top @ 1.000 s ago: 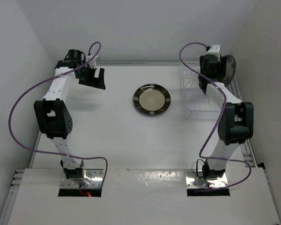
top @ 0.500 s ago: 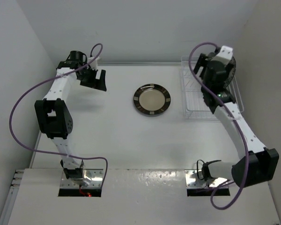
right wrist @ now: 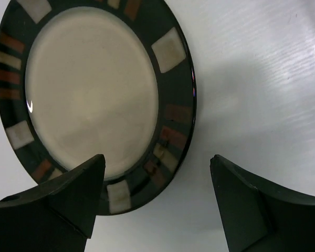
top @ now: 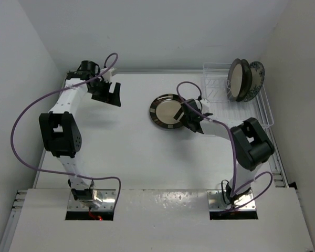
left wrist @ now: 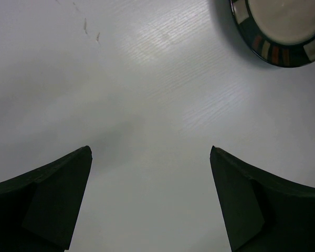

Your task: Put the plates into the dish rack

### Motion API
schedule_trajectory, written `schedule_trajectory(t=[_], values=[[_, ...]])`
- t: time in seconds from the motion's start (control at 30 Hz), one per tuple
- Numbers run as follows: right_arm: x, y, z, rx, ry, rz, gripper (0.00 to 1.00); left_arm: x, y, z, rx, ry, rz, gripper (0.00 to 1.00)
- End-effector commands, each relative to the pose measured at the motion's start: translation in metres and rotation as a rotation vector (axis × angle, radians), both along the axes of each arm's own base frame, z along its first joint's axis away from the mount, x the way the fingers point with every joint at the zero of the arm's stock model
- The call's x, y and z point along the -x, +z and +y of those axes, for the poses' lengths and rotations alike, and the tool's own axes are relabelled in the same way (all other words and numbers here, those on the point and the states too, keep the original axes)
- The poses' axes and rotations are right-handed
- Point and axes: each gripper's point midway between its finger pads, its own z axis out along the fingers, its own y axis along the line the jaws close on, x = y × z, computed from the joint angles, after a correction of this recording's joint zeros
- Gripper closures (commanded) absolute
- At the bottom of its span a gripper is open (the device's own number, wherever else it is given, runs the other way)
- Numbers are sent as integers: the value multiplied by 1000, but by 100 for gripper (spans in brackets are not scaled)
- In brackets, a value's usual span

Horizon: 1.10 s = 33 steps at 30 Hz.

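Poising my spread, empty right end effector (right wrist: 156, 161) over the near rim of the flat patch-rimmed plate (right wrist: 92, 94); left end effector (left wrist: 150, 152), also spread, lies farther.

It's bright in here, lit evenly from above, so the white bench (top: 131, 152) and walls (top: 163, 31) nearly bleach out in the top view, with only faint grey shadows at the upper left and centre of the frame. Up close, a streaky sheen runs diagonally across the bench in the left wrist view. The plate (right wrist: 94, 100) looks sharp, with a tiny glint on its left inner rim and a soft shadow to its right. The left gripper (left wrist: 150, 157) and right gripper (right wrist: 157, 160) read as near-black, slightly blurred wedges in the lower corners.
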Motion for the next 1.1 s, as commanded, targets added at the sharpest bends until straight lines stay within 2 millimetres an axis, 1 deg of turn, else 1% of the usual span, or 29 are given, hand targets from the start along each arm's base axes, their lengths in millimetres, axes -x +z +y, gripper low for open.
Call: schedule_trajectory(t=[0.0,0.03,0.07,0.1,0.13,0.2,0.27,0.33,0.4,0.47,0.5,0.57,0.6,0.67,0.7,0.73,0.77,0.8,0.83,0.87,0.9,0.93,0.97,1.0,1.03,1.07], values=[[-28,19,9,-107,-172,-98,19,7,25,-6,10,-32,-70,0],[-28,14,4,-100,-191,-83,19,7,25,-6,10,-32,-70,0],[-23,0,8,-92,-203,-41,19,7,25,-6,10,-32,-70,0],[-21,-5,7,-92,-214,-25,19,6,21,-6,10,-32,-60,0],[-21,-18,5,-104,-256,2,19,6,21,-6,10,-32,-60,0],[-18,-26,4,-93,-277,36,21,5,21,-2,10,-23,-60,0],[-15,-42,-1,-70,-306,64,21,3,20,-2,10,-23,-60,0],[-25,-47,-1,-81,-302,39,23,3,16,-2,10,-23,-50,0],[-31,-57,-2,-76,-300,39,35,2,16,2,10,-13,-50,0],[-34,-63,-4,-77,-318,51,51,1,12,2,10,-13,-41,0],[-31,-70,-5,-76,-324,73,71,1,12,2,10,-13,-41,0],[-31,-70,-2,-80,-302,71,90,1,12,2,10,-13,-41,0],[-30,-66,0,-78,-275,71,100,1,12,2,10,-13,-41,0],[-34,-59,9,-98,-217,36,100,1,12,6,10,-4,-41,0],[-36,-51,12,-80,-148,19,100,1,12,6,10,-4,-41,0],[-41,-37,19,-106,-108,-31,100,0,9,6,10,-4,-32,0],[-51,-21,25,-121,-77,-95,100,-1,12,6,10,-4,-41,0],[-62,4,29,-80,25,-178,100,-1,12,6,10,-4,-41,0],[-69,30,36,-84,64,-243,100,-1,12,6,10,-4,-41,0],[-79,52,37,-91,77,-313,100,-1,12,6,10,-4,-41,0],[-87,71,36,-11,153,-367,100,-1,12,6,10,-4,-41,0],[-92,107,36,-30,162,-441,100,-1,12,6,10,-4,-41,0],[-99,131,37,-41,174,-498,100,-1,12,6,10,-4,-41,0],[-109,162,25,-25,185,-564,100,-1,12,6,10,-4,-41,0],[-112,181,21,-23,189,-603,100,-1,12,4,18,-9,-41,0],[-121,209,13,-20,178,-656,100,-1,12,4,18,-9,-41,0]])
